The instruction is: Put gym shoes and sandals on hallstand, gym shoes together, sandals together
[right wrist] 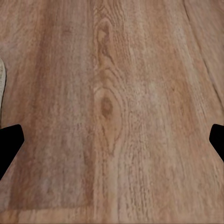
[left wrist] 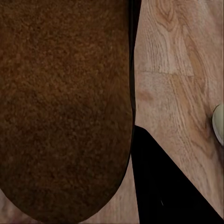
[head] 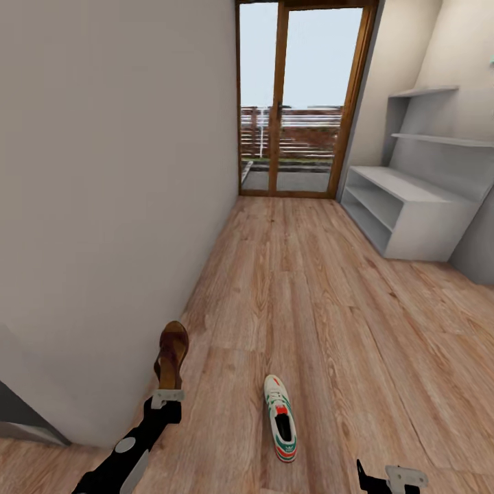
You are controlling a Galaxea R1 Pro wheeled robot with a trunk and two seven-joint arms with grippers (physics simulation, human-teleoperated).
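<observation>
A corridor with a wood floor (head: 309, 288) is stretching toward a glass door (head: 302, 96). The left gripper (head: 167, 396) is pinching a brown sandal (head: 171, 353), which is sticking up off the floor near the left wall (head: 116, 192); its sole is looming close in the left wrist view. A gym shoe (head: 280, 417) is lying on the floor between the two arms. The right gripper (head: 401, 475) is hanging empty over bare planks, fingers spread wide. The rack (head: 405, 213) is standing well ahead on the right, its shelves looking bare. Judging from this, no shoe is racked yet, so nearly all the work is remaining.
</observation>
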